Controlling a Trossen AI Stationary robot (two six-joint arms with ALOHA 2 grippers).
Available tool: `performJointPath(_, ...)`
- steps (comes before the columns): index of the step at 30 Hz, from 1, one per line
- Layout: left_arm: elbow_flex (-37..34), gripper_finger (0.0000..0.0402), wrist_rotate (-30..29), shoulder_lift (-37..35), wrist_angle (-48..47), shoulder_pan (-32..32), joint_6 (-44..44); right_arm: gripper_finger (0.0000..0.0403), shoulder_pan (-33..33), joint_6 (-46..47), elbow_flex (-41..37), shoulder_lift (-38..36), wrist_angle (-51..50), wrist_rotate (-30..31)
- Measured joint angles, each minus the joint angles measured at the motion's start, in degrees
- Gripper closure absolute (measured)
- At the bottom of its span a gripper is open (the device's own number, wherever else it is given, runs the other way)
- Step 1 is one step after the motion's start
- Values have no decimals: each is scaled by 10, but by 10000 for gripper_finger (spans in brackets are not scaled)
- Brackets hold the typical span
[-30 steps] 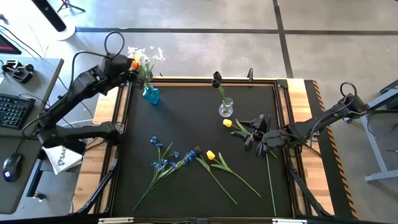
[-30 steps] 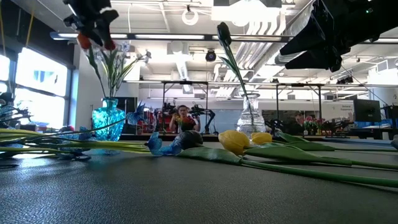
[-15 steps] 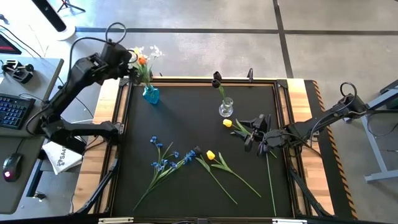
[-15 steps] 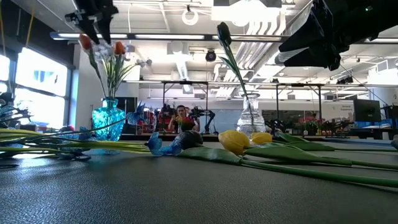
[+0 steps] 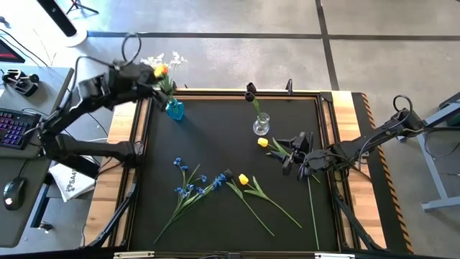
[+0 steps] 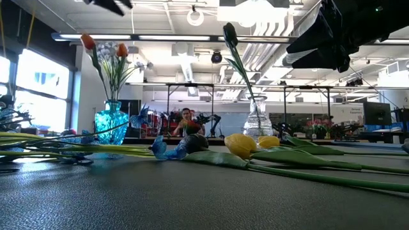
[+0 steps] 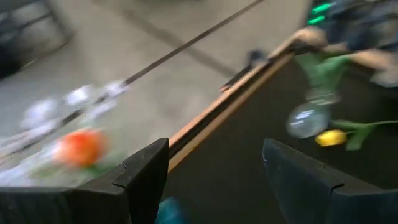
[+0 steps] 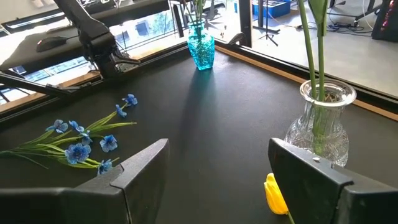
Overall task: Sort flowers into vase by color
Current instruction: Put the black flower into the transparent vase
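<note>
From above, the left tool (image 5: 147, 72) hangs just off the far left corner of the worktop (image 5: 215, 144), beside the blue vase (image 5: 174, 109), which holds white sprays and orange tulips (image 5: 162, 70). The clear vase (image 5: 261, 124) at the far middle holds a dark tulip (image 5: 250, 90). The right tool (image 5: 291, 155) hovers low near a yellow tulip (image 5: 263, 142); a second yellow tulip (image 5: 244, 179), another dark tulip (image 5: 228, 173) and the blue sprays (image 5: 188, 185) lie loose across the near half. At worktop height, the blue vase (image 6: 112, 121) stands with its orange tulips (image 6: 87, 42) upright and nothing gripping them, and the yellow tulips (image 6: 241, 144) lie in front. The left wrist camera shows that tool's fingers (image 7: 146, 168) apart and empty, an orange tulip (image 7: 81, 146) blurred beyond them. The right wrist camera shows its fingers (image 8: 140, 163) also spread and empty, with a yellow tulip (image 8: 275, 194) just ahead and the blue sprays (image 8: 81, 146) farther off. It looks as if an orange tulip has just been placed. The next move would be for the left tool to close on a yellow tulip's stem and bring it to the blue vase.
</note>
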Motion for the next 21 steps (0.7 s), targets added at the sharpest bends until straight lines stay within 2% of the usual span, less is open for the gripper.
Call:
performJointPath(5, -118, 154, -3, -23, 141, -129, -6, 133, 0, 0, 0, 0, 0, 10)
performJointPath(12, -283, 154, -21, -16, 319, -263, -27, 133, 0, 0, 0, 0, -1, 4)
performJointPath(16, -345, 154, -30, -4, 378, -322, -52, 133, 0, 0, 0, 0, -1, -12)
performJointPath(21, -374, 154, -32, 10, 391, -389, -74, 133, 0, 2, 0, 3, -2, -38)
